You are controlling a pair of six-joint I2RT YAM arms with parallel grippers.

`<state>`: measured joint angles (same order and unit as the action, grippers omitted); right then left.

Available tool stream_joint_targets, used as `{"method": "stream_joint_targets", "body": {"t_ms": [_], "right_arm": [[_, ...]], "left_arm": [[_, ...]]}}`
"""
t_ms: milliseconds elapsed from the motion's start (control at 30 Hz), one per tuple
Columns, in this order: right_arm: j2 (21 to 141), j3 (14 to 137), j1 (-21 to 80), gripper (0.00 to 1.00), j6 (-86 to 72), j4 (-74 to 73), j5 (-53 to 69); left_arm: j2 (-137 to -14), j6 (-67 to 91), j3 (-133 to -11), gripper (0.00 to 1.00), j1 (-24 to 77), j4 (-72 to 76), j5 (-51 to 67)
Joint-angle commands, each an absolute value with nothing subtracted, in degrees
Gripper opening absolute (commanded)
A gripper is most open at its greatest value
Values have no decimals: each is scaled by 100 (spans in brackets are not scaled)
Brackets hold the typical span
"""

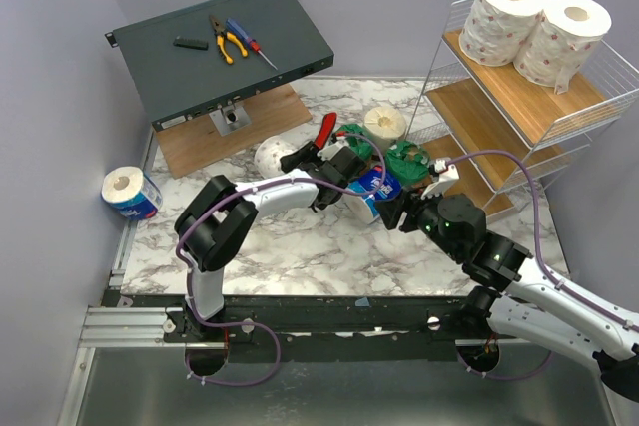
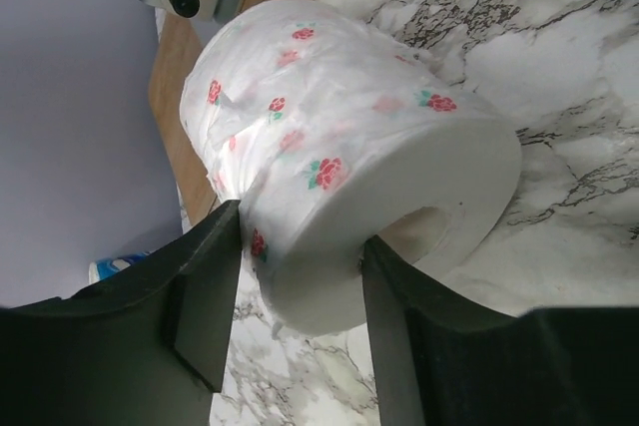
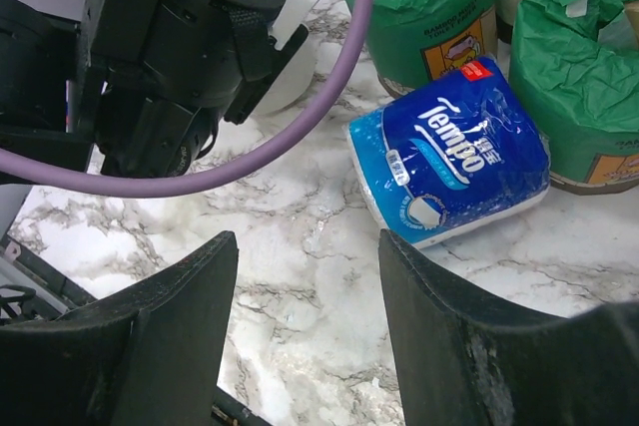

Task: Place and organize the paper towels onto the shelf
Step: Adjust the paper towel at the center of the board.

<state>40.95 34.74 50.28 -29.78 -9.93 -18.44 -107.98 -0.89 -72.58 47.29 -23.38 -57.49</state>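
Both arms reach left of the shelf [image 1: 499, 87].
Nearest, the right gripper [image 3: 308, 241] hangs wide-jawed and empty beside a blue-wrapped roll [image 3: 449, 162] by the shelf's foot; farther left, the left gripper [image 2: 300, 236] pinches a rose-printed roll [image 2: 349, 127]; two such rolls [image 1: 509, 17] stand on the shelf's top tier.

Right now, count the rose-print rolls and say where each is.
3. Two rolls stand side by side on the top tier of the shelf; the third roll lies on the table in the left end effector. More may be hidden.
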Motion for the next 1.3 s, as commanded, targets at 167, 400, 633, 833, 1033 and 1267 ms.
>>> {"method": "stream_joint_targets", "body": {"t_ms": [167,400,633,833,1033,1267], "right_arm": [[4153,3406,5027,62,-3045,-986,-1979],[4086,3471,5028,62,-3012,-1035,-2040],[3899,3534,5030,62,-2959,-1128,-2190],[3787,3534,5033,62,-2981,-1216,-2189],[3626,3569,5028,62,-2962,-1332,-2283],[3663,3504,5031,62,-3005,-1301,-2224]], "left_arm": [[-10177,-33,-7138,37,4908,-2353,-5754],[-9269,364,-7192,32,4939,-2682,-5454],[-8455,1053,-7423,31,4835,-3412,-4054],[-7981,1746,-7284,30,4688,-3849,-2306],[-7444,2381,-6879,30,4398,-3841,-522],[-7536,2625,-6588,32,4315,-3952,195]]}}
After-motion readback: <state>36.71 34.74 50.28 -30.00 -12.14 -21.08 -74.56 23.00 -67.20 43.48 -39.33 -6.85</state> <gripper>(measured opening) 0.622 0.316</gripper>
